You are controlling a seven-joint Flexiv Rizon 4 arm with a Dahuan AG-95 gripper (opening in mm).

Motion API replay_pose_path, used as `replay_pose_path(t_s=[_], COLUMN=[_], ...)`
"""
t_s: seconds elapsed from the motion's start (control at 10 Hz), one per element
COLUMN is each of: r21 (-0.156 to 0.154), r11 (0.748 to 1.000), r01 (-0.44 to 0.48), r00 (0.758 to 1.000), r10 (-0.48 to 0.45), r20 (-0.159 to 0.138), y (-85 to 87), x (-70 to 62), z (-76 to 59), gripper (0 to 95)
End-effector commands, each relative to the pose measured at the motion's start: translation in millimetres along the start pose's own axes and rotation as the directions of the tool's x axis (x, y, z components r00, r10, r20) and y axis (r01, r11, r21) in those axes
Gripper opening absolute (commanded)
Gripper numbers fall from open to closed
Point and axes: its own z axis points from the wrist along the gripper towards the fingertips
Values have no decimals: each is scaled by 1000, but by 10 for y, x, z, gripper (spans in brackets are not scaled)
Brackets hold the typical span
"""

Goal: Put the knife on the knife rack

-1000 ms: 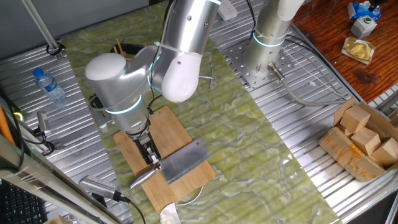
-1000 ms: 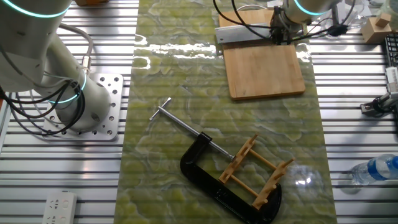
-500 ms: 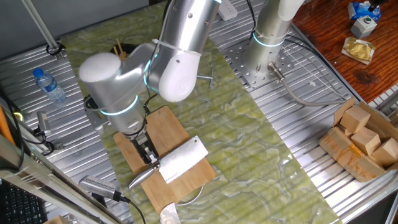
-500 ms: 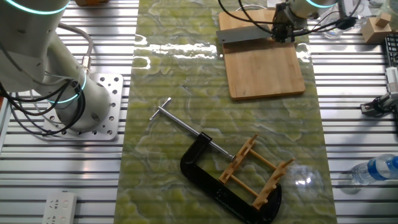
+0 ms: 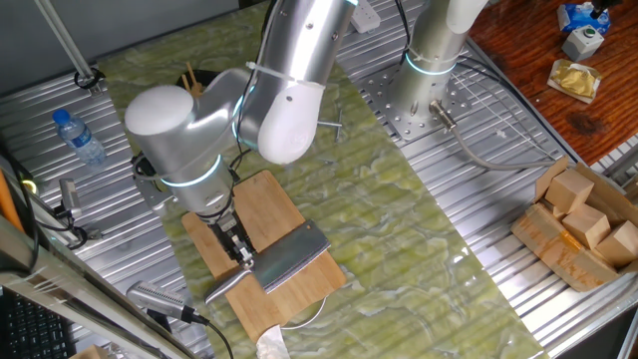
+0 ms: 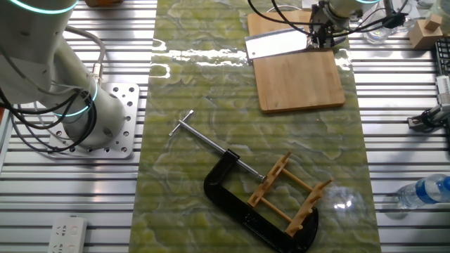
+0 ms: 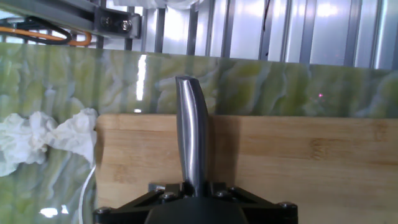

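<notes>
The knife [image 5: 289, 261] hangs just over the bamboo cutting board [image 5: 264, 204], its broad grey blade pointing right. My gripper [image 5: 242, 259] is shut on the slim silver handle [image 7: 189, 137], which runs out from between the fingers in the hand view. From the other side, the blade [image 6: 275, 45] shows bright at the board's far edge, beside the gripper [image 6: 320, 39]. The knife rack [image 6: 288, 193], with light wooden pegs, stands well away on the green mat, held in a black C-clamp [image 6: 232, 190]. In the first fixed view only its peg tips [image 5: 188, 73] show behind the arm.
The C-clamp's steel screw bar [image 6: 204, 139] sticks out across the mat. A second arm's base [image 6: 91, 119] stands on the metal table. A water bottle [image 5: 78, 135], a box of wooden blocks [image 5: 583, 224] and crumpled tissue [image 7: 37, 137] lie nearby.
The arm shifted slightly left with the knife. The blade has tilted and risen off the board, and now catches more light in the other fixed view.
</notes>
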Motion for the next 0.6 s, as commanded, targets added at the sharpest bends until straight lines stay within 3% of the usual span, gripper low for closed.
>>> replay_pose_path(t_s=[0.1,0.2,0.5,0.6], r21=[-21,-23,-35,-30], r11=[1000,1000,999,1000], r01=[-11,-9,-1,6], r00=[1000,1000,1000,1000], r10=[11,9,1,-6], r20=[5,0,6,9], y=[14,37,77,74], x=[-29,-76,-189,-211], z=[-2,-25,-6,43], gripper=[0,0,570,570])
